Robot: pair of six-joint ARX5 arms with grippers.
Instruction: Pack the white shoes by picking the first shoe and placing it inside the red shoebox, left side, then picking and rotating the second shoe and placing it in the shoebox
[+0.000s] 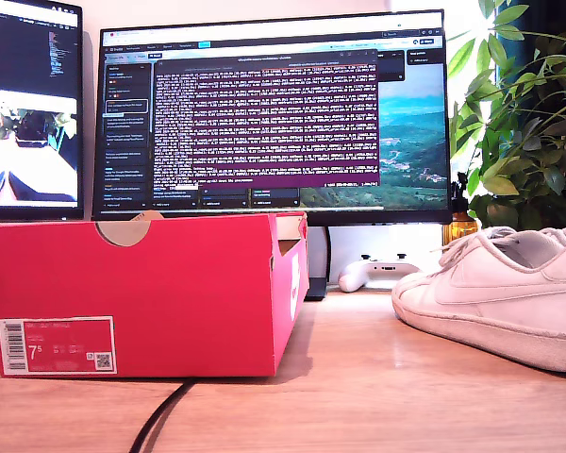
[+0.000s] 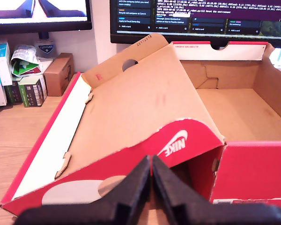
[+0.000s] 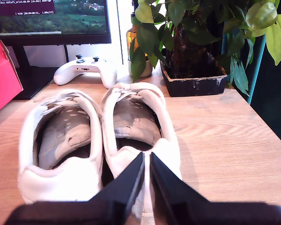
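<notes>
The red shoebox [image 1: 141, 293] stands at the exterior view's left, its white size label facing the camera. In the first wrist view the shoebox [image 2: 253, 168] is open with a bare cardboard floor, its lid [image 2: 131, 117] folded back. My first gripper [image 2: 151, 174] is shut and empty just outside the box's near wall. One of the white shoes [image 1: 495, 293] shows at the exterior view's right. The second wrist view shows both side by side, heels toward the camera: one shoe [image 3: 61, 140] nearer the box, the other [image 3: 140, 112] nearer the plant. My second gripper [image 3: 147, 161] is shut just behind that shoe's heel.
A white game controller [image 1: 377, 272] [image 3: 86, 70] lies behind the shoes, under the big monitor [image 1: 274, 113]. A potted plant [image 1: 528, 113] [image 3: 196, 47] stands at the exterior view's back right. A black cable [image 1: 160, 415] runs out from under the box. Small cartons [image 2: 58, 72] sit beyond the lid.
</notes>
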